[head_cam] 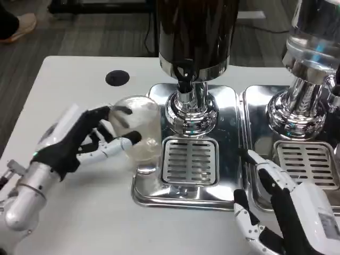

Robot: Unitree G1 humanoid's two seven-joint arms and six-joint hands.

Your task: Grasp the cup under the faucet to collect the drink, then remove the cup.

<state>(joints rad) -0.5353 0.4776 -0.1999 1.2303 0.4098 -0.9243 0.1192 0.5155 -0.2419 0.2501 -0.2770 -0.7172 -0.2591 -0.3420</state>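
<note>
A clear plastic cup [139,132] is held upright at the left edge of the shiny drip tray [159,191], left of the grated drain [190,161]. My left hand [79,139] wraps its fingers around the cup's left side and grips it. The dark drink dispenser [196,32] stands over the tray, with its black faucet [185,84] above the chrome pedestal [191,114]. The cup sits left of the faucet, not beneath it. My right hand [284,212] hovers at the bottom right with fingers spread, holding nothing.
A second chrome dispenser [311,64] stands on its own tray and grate [305,162] at the right, just behind my right hand. A black round hole [117,78] marks the white table [79,212] at the back left. Bare table lies in front.
</note>
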